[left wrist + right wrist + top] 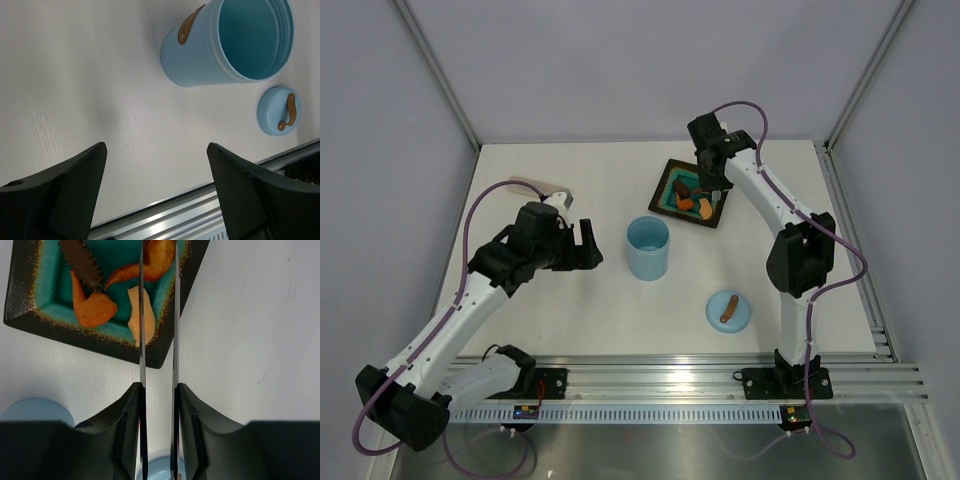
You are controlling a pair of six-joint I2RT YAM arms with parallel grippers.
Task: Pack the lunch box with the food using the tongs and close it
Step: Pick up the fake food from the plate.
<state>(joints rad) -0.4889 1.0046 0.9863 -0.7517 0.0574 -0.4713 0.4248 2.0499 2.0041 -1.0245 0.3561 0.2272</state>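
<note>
Tongs [175, 340] are held in the half-closed right gripper [158, 387], their tips just ahead of it over the food [92, 310] on the plate [20, 315], so picking seems in hand and next needs a squeeze on one piece.

Bright, even, diffuse light falls from above in all three views. The white matte table [570, 310] shows no hard glare, and the arms cast only faint, soft-edged shadows. In the left wrist view a pale grey smudge of shadow lies on the table. There the light blue plastic cylinder lunch box [200, 55] leans with wide-angle distortion, and the black fingers [55, 195] of the left gripper [156, 146] are soft and featureless. In the right wrist view the square teal glazed plate with a dark rim [20, 290] is sharp. The slim silvery metal tongs [175, 340] read as dark reflective strips, and the right gripper [159, 386] blurs into flat black.
</note>
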